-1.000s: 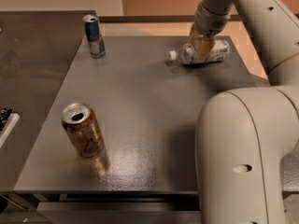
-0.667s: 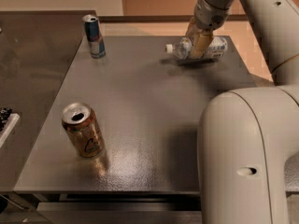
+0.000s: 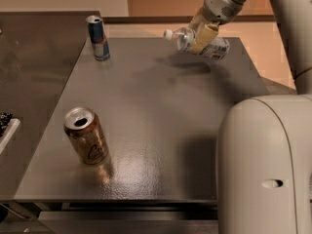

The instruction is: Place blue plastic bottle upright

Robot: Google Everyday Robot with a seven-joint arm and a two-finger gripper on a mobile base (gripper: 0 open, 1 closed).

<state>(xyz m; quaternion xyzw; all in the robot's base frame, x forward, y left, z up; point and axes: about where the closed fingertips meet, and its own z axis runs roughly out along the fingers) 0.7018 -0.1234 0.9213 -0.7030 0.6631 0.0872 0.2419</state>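
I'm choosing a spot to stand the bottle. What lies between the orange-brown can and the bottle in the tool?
Only bare grey tabletop, as the camera view shows. The tool, at the far right, holds the blue plastic bottle above it.

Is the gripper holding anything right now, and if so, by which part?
Yes. The gripper is shut on the blue plastic bottle, gripping it around mid-body, between the cap end and the labelled end. The bottle lies sideways, cap pointing left.

Your single view looks down and forward from behind the robot's arm housing (image 3: 263,169), close at lower right. Across the worktop (image 3: 156,106), the gripper (image 3: 199,33) holds a bottle (image 3: 181,37) at the far right.
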